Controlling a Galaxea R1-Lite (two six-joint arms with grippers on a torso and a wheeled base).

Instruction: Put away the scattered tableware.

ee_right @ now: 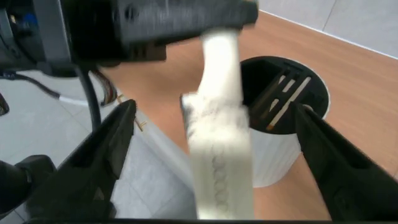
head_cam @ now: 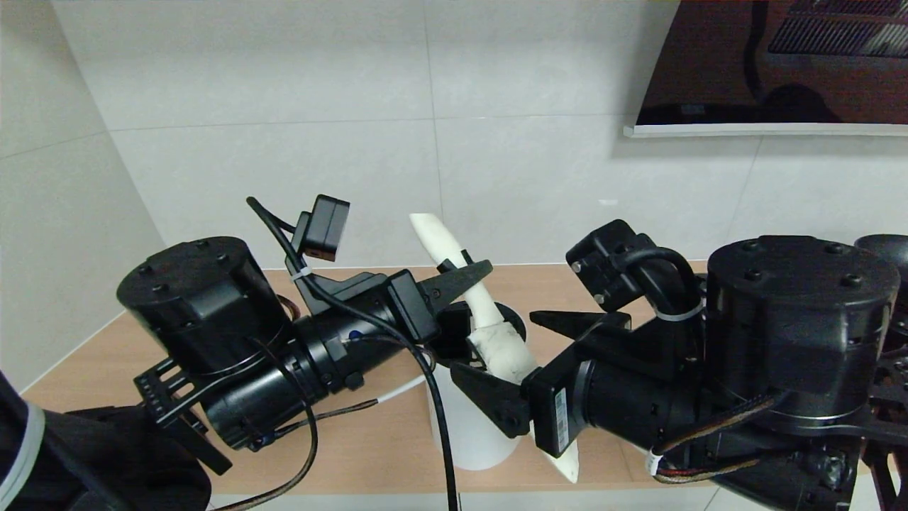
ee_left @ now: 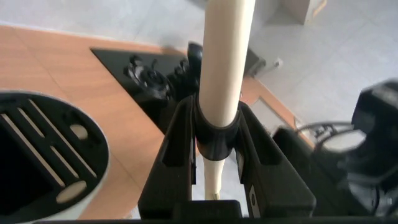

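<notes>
The white utensil [head_cam: 489, 316] [ee_left: 225, 56] [ee_right: 217, 155] was held in the air, tilted, with its slim handle end pointing up toward the tiled wall [head_cam: 284, 142]. It sat on the robot's side of the holder [head_cam: 468, 426] [ee_left: 37, 149] [ee_right: 280, 155], a white cylinder with a black slotted top. A broader, scuffed section of the utensil overlapped the holder's rim in the head view. I could not tell whether the two were touching there.

The left gripper [head_cam: 472, 298] [ee_left: 217, 134] was clamped on the handle. In its wrist view both fingers pressed against the shaft from either side. The right gripper [head_cam: 499, 343] [ee_right: 214, 124] stood wide apart, one finger on each side of the utensil's wider part and clear of it.

Lower down, that gripper covered much of the utensil. A pale tip showed below it, near the front edge of the wooden counter [head_cam: 355, 440]. The shape of the working end could not be made out.

The holder's slots were empty, showing as thin pale strips in its top. The holder rested on the counter. A black cooktop [ee_left: 146, 78] lay farther along the counter, partly behind the gripper. A dark hood [head_cam: 780, 64] was cut off at the upper corner.
</notes>
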